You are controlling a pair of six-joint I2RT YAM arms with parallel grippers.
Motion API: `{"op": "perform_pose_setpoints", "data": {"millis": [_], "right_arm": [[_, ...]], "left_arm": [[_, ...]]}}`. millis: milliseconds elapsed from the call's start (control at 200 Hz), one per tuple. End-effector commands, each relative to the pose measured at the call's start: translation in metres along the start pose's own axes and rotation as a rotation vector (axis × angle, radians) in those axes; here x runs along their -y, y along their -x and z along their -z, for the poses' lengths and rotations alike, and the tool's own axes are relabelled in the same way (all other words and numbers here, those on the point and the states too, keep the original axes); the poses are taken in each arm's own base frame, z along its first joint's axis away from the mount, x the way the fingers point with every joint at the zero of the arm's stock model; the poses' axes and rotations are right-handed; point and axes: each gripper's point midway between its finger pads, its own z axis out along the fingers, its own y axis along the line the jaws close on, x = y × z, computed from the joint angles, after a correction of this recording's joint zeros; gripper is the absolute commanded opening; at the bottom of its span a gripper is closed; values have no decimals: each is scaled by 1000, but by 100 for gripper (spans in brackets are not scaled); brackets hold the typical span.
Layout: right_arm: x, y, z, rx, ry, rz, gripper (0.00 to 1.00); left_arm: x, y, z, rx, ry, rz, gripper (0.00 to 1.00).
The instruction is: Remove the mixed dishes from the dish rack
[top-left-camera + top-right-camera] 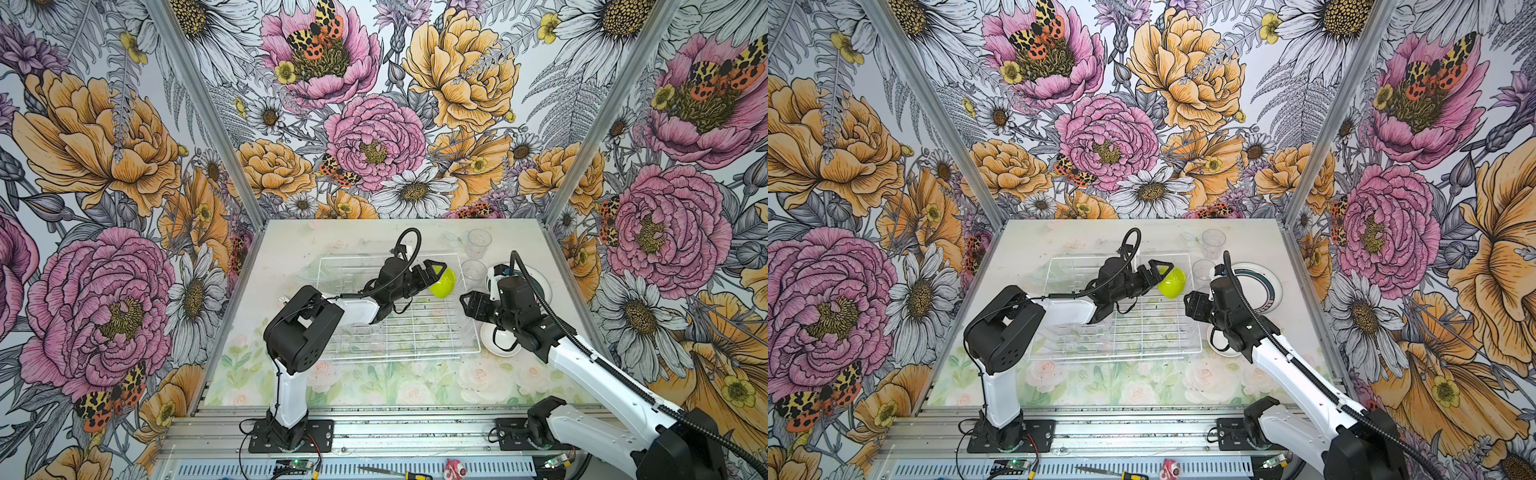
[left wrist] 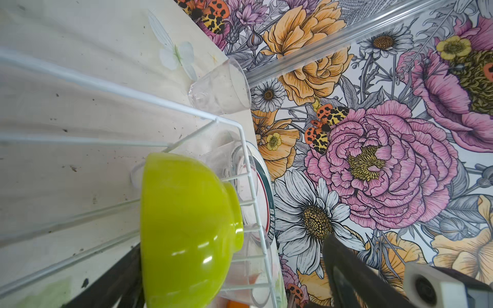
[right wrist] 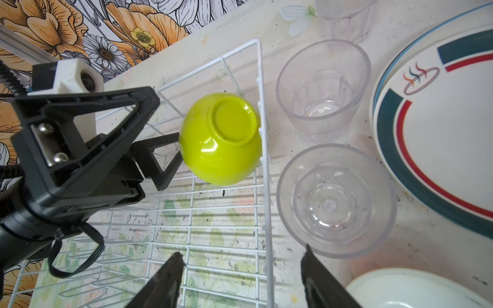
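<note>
A glossy lime-green bowl [image 3: 218,149] lies tipped, foot ring outward, in a corner of the white wire dish rack [image 3: 267,213]. It sits between the wide-spread left jaws, one at its smooth side. The right jaws stand apart and empty, straddling the rack's rim wire, with a clear tumbler [image 3: 334,202] just ahead.

From where I stand I count one white wire dish rack [image 1: 415,328] on the tabletop [image 1: 374,390] and one lime-green bowl [image 3: 221,138]. There are three clear tumblers: a far tumbler [image 3: 344,21], a middle tumbler [image 3: 323,88] and a near tumbler [image 3: 334,200]. I also see one banded plate [image 3: 440,138] (maybe a second lies stacked under it, I can't tell) and one plain white dish [image 3: 416,289].
</note>
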Motion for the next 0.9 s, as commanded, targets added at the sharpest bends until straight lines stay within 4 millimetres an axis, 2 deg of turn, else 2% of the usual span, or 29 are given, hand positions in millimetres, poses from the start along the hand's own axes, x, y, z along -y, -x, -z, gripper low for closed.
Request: {"op": "perform_pose_setpoints", "data": {"millis": [0,135,255,400,490,616,671,896], "right_arm": [[0,9,5,43,1,11,71],[3,9,7,55,-10,18,71],[4,8,6,50,-14,17,71],[5,8,6,53,-18,16,71],[6,9,6,57,-22,12,71],[6,9,7,56,-20,13,71],[7,10,7,58,-23,12,71],[9,10,7,59,-31,10,71]], "left_arm": [[23,-5,-9,-34,-92,-5,94],[24,-8,-12,-38,-92,-7,89],[15,-7,-14,-40,-60,-17,80],[9,-12,-18,-70,-45,-51,61],[-3,-22,-25,-117,-5,-64,53],[-6,-35,-31,-161,4,-97,38],[-4,-37,-32,-169,9,-117,31],[18,-32,-23,-153,36,-224,25]]}}
